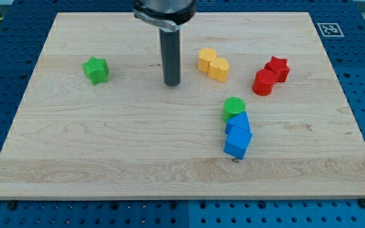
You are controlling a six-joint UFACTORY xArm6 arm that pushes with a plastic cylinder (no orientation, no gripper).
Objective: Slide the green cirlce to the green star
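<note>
My tip (172, 83) stands on the wooden board (75, 158) in its upper middle part, a little toward the view's left of centre and nearer the board's top edge than its bottom edge. I have no hand that opens or closes, only this straight dark rod, and it holds nothing and touches no block. The green circle (234, 107) lies to the view's lower right of my tip, well apart from it, about midway between the top and bottom edges and somewhat toward the board's right edge. Its lower side touches a blue block (238, 122), whose shape I cannot make out for sure, and just below that sits a blue cube (237, 143), the two blue pieces pressed together in a short column running toward the bottom edge. The green star (96, 69) sits far off near the board's left edge, in its upper part, well apart from the green circle, with my tip standing between them but higher toward the top edge than the circle. To the view's right of my tip, near it, two yellow blocks (213, 64) touch each other. Farther toward the right edge, a red star (277, 68) touches a red round block (264, 82) at its lower left.
</note>
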